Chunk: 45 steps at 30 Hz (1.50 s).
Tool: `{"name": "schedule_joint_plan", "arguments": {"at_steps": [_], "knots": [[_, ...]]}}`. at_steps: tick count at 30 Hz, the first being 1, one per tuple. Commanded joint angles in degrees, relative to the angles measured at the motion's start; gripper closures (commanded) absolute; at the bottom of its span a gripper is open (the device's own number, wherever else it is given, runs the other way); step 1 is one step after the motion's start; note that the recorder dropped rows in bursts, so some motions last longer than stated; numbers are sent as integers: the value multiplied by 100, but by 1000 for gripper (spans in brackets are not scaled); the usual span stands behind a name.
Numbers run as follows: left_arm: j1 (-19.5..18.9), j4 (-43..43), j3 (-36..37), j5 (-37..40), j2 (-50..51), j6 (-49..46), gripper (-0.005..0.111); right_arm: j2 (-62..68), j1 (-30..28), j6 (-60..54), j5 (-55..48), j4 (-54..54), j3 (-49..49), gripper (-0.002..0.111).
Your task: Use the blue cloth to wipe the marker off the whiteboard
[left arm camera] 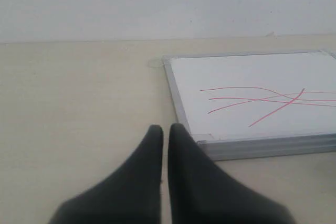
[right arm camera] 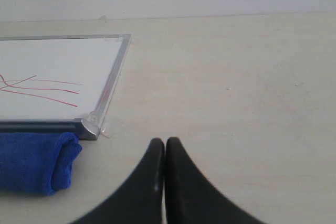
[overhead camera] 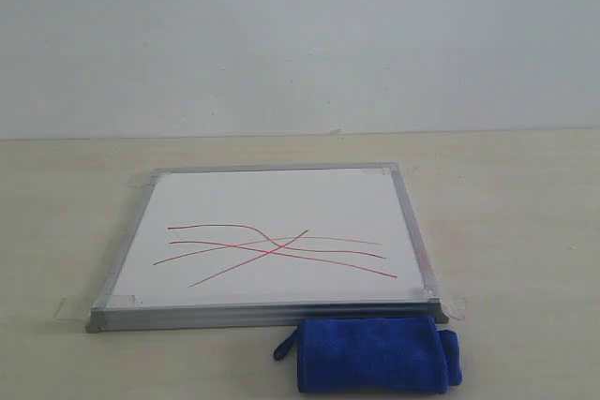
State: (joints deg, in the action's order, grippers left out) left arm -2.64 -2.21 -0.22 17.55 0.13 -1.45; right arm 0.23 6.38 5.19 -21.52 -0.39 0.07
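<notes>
The whiteboard [overhead camera: 272, 222] lies flat mid-table, silver-framed with clear tape tabs at its corners. Red marker lines [overhead camera: 281, 248] cross one another in a loose scribble over its nearer half. The rolled blue cloth [overhead camera: 375, 355] rests on the table against the board's front edge, toward the right corner. Neither gripper shows in the exterior view. My left gripper [left arm camera: 166, 129] is shut and empty, well above the table just off the board's front left corner [left arm camera: 202, 139]. My right gripper [right arm camera: 165, 142] is shut and empty, off the board's front right corner [right arm camera: 92, 125], with the cloth's end [right arm camera: 37, 163] beyond that corner.
A pale wooden tabletop [overhead camera: 506, 203] stretches all round the board, and a plain white wall [overhead camera: 300, 35] stands behind it. Bare wood lies on the board's left [left arm camera: 79, 103] and right [right arm camera: 236, 77].
</notes>
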Motion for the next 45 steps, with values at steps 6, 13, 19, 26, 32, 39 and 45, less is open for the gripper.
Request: {"name": "schedule_joint_plan", "arguments": {"at_steps": [6, 13, 19, 26, 32, 39, 45], "knots": [[-13, -12, 22, 4, -13, 60, 103, -23, -15, 0, 55, -9, -7, 108], [-13, -12, 22, 4, -13, 60, 103, -23, -15, 0, 55, -9, -7, 108], [-13, -12, 22, 4, -13, 60, 103, -23, -15, 0, 55, -9, -7, 108], [-13, -12, 22, 4, -13, 60, 103, -23, -15, 0, 55, -9, -7, 108], [-13, -12, 22, 4, -13, 60, 103, -23, -15, 0, 428, -9, -7, 108], [-13, -12, 22, 4, -13, 60, 103, -23, -15, 0, 1742, -9, -7, 108], [-13, -12, 22, 4, -13, 60, 103, -23, -15, 35, 2600, -9, -7, 108]]}}
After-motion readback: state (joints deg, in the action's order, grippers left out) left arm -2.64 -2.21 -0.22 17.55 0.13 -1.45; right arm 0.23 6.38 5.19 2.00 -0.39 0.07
